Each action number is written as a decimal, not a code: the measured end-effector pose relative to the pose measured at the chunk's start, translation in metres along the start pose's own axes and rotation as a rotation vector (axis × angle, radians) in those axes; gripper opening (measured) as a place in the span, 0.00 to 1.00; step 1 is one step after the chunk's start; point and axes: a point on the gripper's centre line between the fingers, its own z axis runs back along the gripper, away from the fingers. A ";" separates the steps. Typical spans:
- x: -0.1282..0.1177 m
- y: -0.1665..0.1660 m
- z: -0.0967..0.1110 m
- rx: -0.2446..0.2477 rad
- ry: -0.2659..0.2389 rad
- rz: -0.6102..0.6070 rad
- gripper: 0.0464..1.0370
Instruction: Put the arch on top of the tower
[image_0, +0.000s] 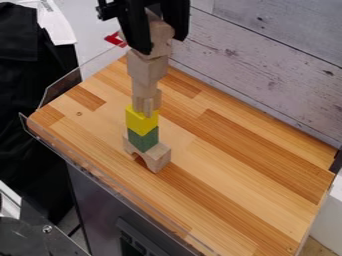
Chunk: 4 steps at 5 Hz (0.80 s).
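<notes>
Camera view: claw (161, 44) closed on pale wooden piece (161, 36), likely the arch, directly above multicoloured block tower (145, 82). Contact unclear; next move hinges on that vertical alignment.

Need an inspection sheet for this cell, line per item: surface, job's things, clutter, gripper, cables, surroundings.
Surface: striped wooden tabletop, one small dark knot near the left edge.
Job's things: tower upright; natural wood arch at its base, then green block, yellow block, slim natural wood pieces, natural wood block, uppermost natural wood piece. Shape of the uppermost piece: cannot tell.
Clutter: small red item beyond the tabletop's far left side.
Gripper: black two-finger gripper at the tower's top; grip cannot be confirmed.
Cables: nothing seen that is clearly a cable.
Surroundings: whitewashed plank wall behind, black cloth at left.
</notes>
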 end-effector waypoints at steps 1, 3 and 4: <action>0.001 0.001 -0.001 0.016 0.004 -0.004 0.62; 0.000 0.001 -0.002 0.015 0.014 -0.019 0.96; 0.000 -0.004 0.004 0.002 0.025 -0.030 0.96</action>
